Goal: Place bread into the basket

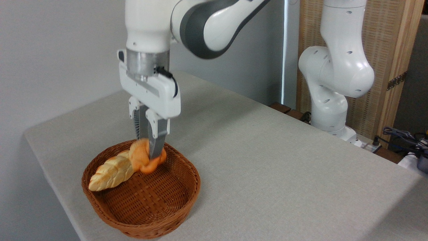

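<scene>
I have the gripper (149,147) clamped on the bread (144,157) over the basket (187,194) by the surface's front-left edge; it looks light, squashy, best pinched mid-body.

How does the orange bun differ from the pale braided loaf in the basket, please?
The orange bun is small, round and knotted; the braided loaf is longer and pale golden. The bun is pinched in the gripper; the loaf lies free, leaning on the basket's rim. Both are within the basket and appear to touch.
</scene>
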Motion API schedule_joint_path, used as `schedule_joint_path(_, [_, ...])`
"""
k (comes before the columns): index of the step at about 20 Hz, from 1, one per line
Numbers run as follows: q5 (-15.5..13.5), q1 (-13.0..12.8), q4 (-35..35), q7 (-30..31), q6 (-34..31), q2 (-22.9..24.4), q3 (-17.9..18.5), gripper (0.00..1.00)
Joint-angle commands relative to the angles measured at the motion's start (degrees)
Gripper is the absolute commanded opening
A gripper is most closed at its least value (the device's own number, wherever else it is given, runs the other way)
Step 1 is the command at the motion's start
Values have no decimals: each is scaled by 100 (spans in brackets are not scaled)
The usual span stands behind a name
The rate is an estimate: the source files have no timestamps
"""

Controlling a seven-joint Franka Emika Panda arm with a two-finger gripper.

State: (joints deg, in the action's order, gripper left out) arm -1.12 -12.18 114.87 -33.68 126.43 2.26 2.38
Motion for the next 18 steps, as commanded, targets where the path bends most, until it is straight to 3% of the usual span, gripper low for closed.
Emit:
schedule_joint_path(1, [-46, -3, -88, -104, 293, -191, 44, 100])
schedule_joint_path(7, [-90, -3, -105, -7, 312, 1, 61, 100])
schedule_joint_path(8, [-108, -3, -105, 2, 268, 115, 192, 100])
schedule_joint_path(13, [-73, -12, -114, 19, -855, 740, 325, 100])
schedule_joint_path(18, [-46, -3, -114, 90, -1524, 828, 369, 100])
